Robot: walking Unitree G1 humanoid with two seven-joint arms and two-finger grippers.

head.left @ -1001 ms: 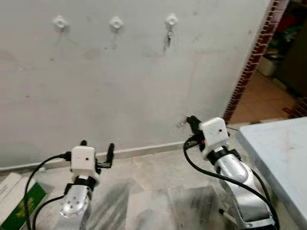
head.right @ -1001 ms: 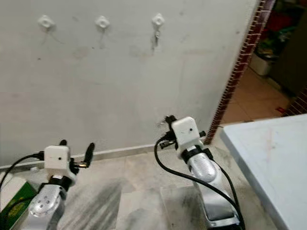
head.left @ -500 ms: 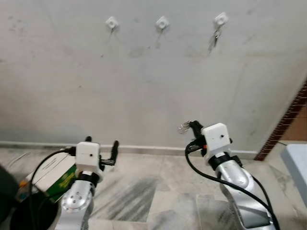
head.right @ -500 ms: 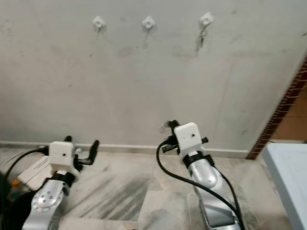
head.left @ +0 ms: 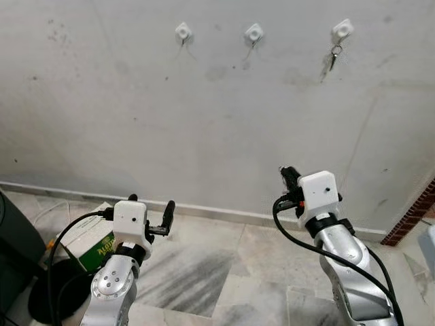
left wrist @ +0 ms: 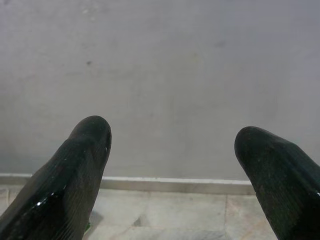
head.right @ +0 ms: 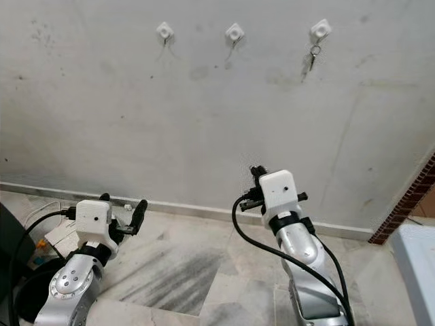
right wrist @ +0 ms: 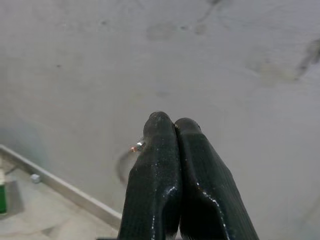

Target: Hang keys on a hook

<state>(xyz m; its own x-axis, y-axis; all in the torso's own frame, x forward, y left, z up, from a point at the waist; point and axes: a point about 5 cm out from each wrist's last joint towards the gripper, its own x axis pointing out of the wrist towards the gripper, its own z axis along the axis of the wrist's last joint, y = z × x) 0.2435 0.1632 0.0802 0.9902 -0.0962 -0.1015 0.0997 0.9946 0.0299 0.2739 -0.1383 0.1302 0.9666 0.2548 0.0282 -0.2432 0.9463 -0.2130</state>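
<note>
High on the wall are three hooks, the rightmost already carrying a key. The right gripper, low and well below them, pinches a key ring between closed fingers so it won't drop; the left gripper hangs spread and empty.

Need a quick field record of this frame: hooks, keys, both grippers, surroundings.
hooks: three white hooks in a row high on the wall: left, middle, right
hung key: one key hangs from the right hook; the other two are bare
right gripper: shut on a key ring, held low before the wall, well below the hooks
left gripper: open, holding nothing, pointed at the wall base
floor: green and white box near the left arm
</note>
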